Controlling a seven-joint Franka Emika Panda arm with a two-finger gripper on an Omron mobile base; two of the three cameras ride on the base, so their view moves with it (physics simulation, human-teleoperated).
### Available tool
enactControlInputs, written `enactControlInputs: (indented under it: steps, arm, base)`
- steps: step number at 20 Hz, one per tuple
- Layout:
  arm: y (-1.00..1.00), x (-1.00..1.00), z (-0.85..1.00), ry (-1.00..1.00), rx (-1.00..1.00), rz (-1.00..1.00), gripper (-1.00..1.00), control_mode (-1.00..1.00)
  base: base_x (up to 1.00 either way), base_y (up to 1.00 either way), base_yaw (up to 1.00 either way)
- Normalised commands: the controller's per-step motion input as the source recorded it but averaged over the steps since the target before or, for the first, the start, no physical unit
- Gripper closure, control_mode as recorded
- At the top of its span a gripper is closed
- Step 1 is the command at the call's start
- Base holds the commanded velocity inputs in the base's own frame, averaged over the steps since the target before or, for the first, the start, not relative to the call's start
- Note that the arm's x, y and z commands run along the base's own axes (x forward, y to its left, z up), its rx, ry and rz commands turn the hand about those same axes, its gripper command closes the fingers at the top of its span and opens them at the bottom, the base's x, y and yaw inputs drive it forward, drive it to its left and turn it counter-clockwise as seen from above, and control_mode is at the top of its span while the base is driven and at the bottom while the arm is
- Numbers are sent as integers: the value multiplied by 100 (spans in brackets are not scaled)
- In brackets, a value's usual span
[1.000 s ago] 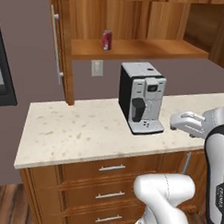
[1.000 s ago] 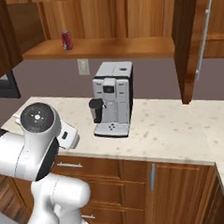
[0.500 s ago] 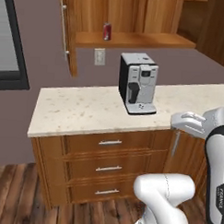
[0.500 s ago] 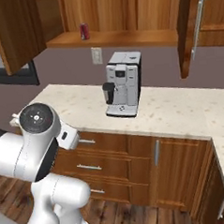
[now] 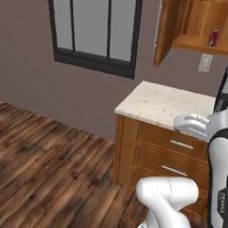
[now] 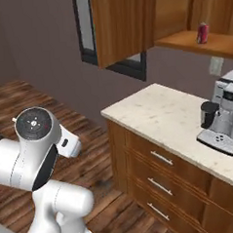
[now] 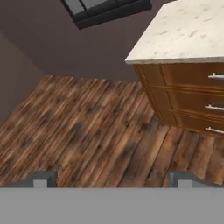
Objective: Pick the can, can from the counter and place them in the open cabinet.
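Gripper [image 7: 109,177] is spread wide w/ nothing between the tips, aimed down at the wood floor [image 7: 87,131] beside the counter end, not at any can.

Biggest first: floor takes up most of the hand view and the left of both base views. Dark-framed window [image 5: 93,30] sits on the grey-brown wall. Counter [image 6: 167,118] runs off to the right, cream speckled top over brown drawers [image 6: 156,177] w/ silver handles; the stretch of top in view looks bare apart from the coffee machine [image 6: 223,117] near its far end. Open cabinet [image 6: 201,40] hangs above, door [image 6: 120,25] swung out toward the window side. One can [image 6: 202,33], red w/ silver top, stands upright on the cabinet shelf, so that one looks done. Second can: can't see it on the visible counter, so can't tell where it is.

Risks, as a guess: the gripper points away from the counter, so a hunt for can no. 2 may cost time. The open door juts out at arm height, so an arm swing near it could clip the door edge. A 2nd can placed too close to the shelved one could knock it over or off the shelf lip.
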Motion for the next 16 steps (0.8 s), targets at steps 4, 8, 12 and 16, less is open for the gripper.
enactControlInputs:
  steps: [4,8,12,16]
  arm:
    - [0,0,0,0,0,0,-100,100]
    - [0,0,0,0,0,0,-100,100]
    - [0,0,0,0,0,0,-100,100]
    - [0,0,0,0,0,0,-100,100]
  base:
    - [-2,0,100]
    - [-2,0,100]
    - [-4,0,100]
    - [0,4,97]
